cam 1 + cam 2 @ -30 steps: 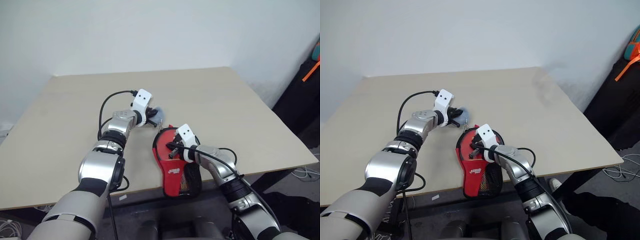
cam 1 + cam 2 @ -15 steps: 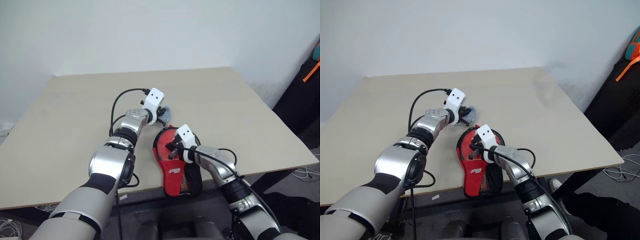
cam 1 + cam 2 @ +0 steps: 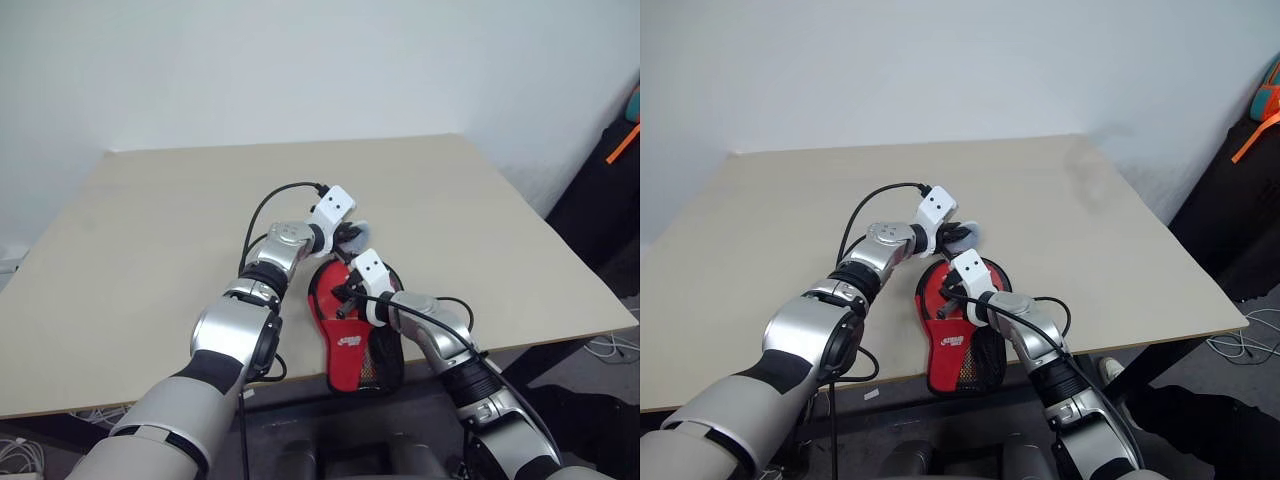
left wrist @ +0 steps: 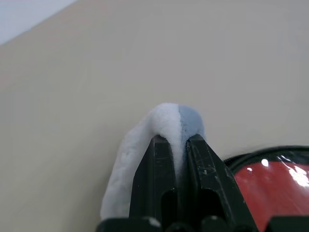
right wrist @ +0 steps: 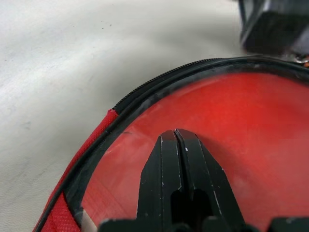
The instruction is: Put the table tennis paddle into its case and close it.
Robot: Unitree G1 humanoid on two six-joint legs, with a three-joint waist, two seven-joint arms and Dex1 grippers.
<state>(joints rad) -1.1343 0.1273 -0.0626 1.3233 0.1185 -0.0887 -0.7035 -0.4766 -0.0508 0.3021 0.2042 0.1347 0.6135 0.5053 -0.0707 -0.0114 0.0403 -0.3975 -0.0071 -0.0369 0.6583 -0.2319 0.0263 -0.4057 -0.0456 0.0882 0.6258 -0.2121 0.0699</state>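
closed fingers (image 5: 176, 145), red case (image 5: 251, 125), table (image 5: 72, 58)

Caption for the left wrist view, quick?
Left gripper shut on a pale blue-grey wad above the table, beside the case.

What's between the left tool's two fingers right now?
A pale blue-grey wad, pinched between the fingers of the left tool, as the left wrist view shows.
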